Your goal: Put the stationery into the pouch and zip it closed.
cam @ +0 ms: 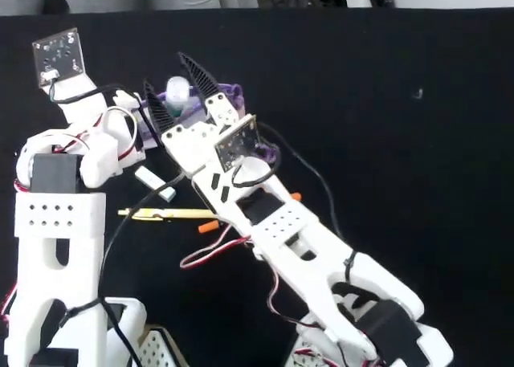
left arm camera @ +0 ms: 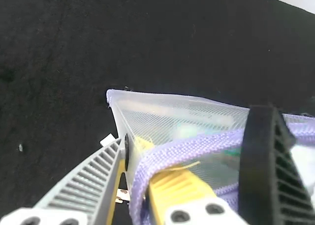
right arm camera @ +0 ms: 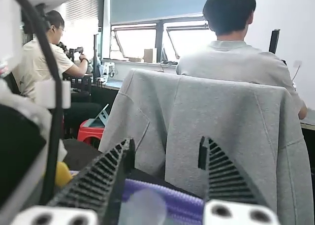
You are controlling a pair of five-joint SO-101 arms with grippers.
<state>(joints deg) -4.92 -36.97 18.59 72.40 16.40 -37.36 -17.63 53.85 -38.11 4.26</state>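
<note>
High view: our right gripper (cam: 165,71) hangs w/ fingers spread wide over the pouch (cam: 231,89), which is held up left of centre above the black table (cam: 401,142). A white-capped item (cam: 177,87) shows betw. those fingers. Our left gripper (left arm camera: 194,131) grasps the pouch's purple zip edge. Nearer us, outside the pouch, lie a yellow pencil (cam: 165,214), an orange pen (cam: 207,227) and a small white piece (cam: 155,182).
</note>
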